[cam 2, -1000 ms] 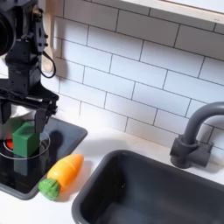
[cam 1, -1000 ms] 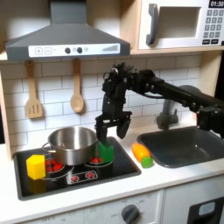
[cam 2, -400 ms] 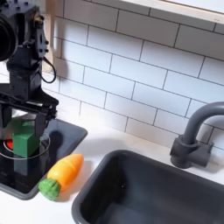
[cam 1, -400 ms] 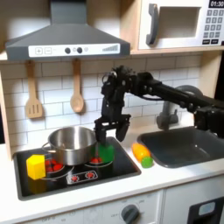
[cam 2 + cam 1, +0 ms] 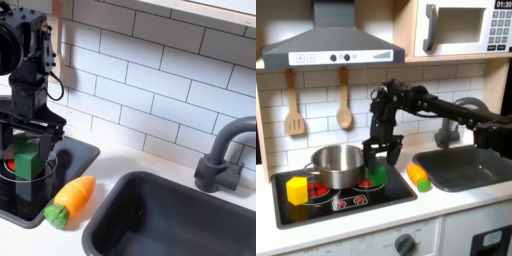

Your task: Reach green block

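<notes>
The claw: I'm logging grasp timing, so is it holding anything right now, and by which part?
Nothing is held. The claw hangs open just above the green block, its fingers apart, and the block sits on the stovetop.

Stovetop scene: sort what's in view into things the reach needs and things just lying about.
Needed: green block; gripper, open just above it.

Lying about: yellow block; steel pot; orange-and-green toy piece; sink; faucet; hanging utensils.

Your steel pot (image 5: 338, 165) crowds the green block (image 5: 377, 174) on the first exterior view's left. Toward the carrot toy (image 5: 70, 200), the stovetop (image 5: 75, 155) is open.
</notes>
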Controlling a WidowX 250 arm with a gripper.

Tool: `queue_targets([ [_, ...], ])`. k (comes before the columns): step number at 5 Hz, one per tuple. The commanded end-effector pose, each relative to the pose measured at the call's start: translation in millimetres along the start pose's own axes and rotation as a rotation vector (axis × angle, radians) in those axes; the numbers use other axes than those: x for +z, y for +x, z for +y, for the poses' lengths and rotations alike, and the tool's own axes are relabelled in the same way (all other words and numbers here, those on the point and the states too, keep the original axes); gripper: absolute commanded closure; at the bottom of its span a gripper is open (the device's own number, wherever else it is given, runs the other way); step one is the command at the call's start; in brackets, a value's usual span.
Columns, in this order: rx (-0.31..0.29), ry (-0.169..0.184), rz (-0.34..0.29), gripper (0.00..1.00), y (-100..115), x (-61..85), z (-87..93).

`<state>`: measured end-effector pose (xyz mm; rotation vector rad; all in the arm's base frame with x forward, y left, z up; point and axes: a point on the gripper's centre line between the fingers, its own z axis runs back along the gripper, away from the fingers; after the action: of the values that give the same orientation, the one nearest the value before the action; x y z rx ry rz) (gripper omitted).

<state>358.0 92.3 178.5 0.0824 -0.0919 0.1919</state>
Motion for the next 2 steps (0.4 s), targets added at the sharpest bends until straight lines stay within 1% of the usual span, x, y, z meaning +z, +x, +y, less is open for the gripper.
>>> queue_targets([
  [1,-0.005,-0.003,0.033,0.0,2.3,-15.5,-1.7],
  [2,-0.007,-0.002,0.042,0.0,2.8,-19.7,-2.7],
])
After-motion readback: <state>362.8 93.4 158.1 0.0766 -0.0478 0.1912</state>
